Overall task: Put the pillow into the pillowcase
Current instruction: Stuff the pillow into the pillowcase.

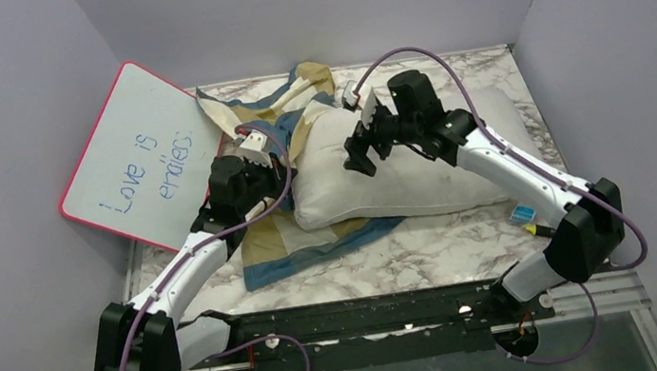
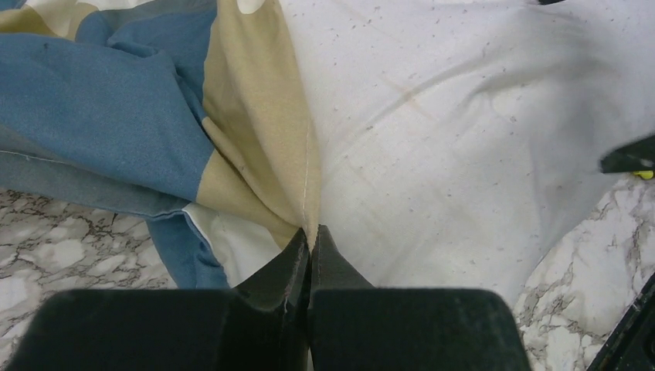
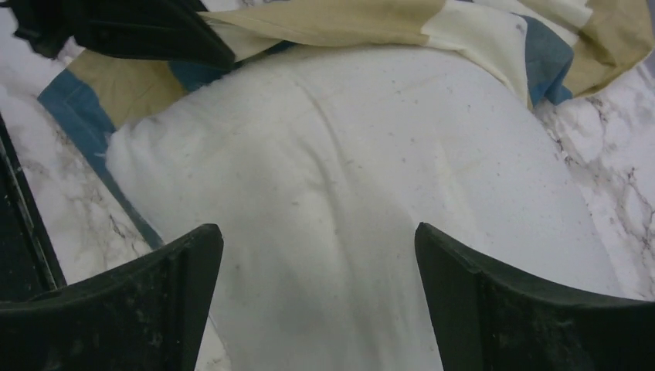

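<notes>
The white pillow [image 1: 418,169] lies across the middle of the marble table, its left end resting on the blue, tan and cream checked pillowcase [image 1: 313,245]. My left gripper [image 1: 284,180] is at the pillow's left edge. In the left wrist view it [image 2: 310,232] is shut on a tan hem of the pillowcase [image 2: 100,100], right beside the pillow [image 2: 463,131]. My right gripper [image 1: 361,157] hovers over the pillow's left part. Seen from the right wrist, it [image 3: 318,239] is open with only the pillow [image 3: 347,178] below it, and pillowcase [image 3: 386,19] folds lie beyond.
A pink-rimmed whiteboard [image 1: 144,157] with blue writing leans at the back left. A small blue tag [image 1: 523,214] lies by the pillow's near right corner. Grey walls close in the table on three sides. The left arm [image 3: 131,31] shows at the top left of the right wrist view.
</notes>
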`<state>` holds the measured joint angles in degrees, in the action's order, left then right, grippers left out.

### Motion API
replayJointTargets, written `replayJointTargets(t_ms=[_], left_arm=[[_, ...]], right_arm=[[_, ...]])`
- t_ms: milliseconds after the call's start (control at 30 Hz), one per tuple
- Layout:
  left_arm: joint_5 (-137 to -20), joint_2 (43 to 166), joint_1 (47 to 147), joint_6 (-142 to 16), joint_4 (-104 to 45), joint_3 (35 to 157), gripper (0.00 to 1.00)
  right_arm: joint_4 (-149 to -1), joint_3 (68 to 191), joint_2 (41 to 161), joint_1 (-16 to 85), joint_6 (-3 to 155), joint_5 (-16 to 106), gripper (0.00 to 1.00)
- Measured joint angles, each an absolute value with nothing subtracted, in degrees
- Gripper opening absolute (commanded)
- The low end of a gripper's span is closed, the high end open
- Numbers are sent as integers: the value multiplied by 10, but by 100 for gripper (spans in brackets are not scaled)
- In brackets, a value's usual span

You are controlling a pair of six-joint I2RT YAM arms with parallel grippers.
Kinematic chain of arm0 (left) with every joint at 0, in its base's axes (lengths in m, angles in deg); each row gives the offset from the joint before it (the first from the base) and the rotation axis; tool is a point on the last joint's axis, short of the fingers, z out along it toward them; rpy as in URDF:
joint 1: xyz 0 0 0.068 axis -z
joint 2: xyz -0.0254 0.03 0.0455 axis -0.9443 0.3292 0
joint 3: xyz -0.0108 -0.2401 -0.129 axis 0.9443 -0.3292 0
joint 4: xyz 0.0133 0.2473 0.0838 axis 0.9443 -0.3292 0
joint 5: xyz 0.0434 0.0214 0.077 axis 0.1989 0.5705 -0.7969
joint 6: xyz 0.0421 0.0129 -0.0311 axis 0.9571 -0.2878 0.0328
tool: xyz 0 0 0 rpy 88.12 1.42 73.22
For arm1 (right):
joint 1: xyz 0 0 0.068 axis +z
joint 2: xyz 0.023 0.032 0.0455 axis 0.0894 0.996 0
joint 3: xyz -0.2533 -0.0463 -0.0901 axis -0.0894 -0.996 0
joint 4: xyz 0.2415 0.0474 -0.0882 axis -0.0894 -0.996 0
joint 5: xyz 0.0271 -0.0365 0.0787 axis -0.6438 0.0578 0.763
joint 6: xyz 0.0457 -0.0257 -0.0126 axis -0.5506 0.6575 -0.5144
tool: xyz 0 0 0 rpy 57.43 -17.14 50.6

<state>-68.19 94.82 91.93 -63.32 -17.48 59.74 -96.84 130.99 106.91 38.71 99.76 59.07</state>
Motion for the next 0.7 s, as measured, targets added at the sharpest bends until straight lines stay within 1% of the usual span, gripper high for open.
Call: replayJointTargets(t_ms=[100, 267, 400, 533, 633, 667, 700], left_arm=[[-686, 948, 919, -638, -191, 602, 0], [-692, 948, 919, -643, -217, 609, 0], [-698, 941, 919, -643, -232, 612, 0], [-702, 939, 919, -643, -239, 614, 0], [-708, 939, 919, -648, -244, 614, 0], [-709, 939, 919, -650, -244, 614, 0], [-711, 939, 919, -653, -245, 614, 0]], right_arm=[[-986, 1299, 1037, 397, 1047, 623, 100], [-969, 1276, 1023, 471, 1105, 607, 100], [-939, 1251, 1051, 543, 1162, 568, 100], [-892, 1249, 1106, 580, 1216, 523, 99], [-833, 1233, 1141, 580, 1242, 477, 92], [-815, 1227, 1150, 579, 1248, 465, 85], [-800, 1222, 1157, 579, 1251, 457, 71]])
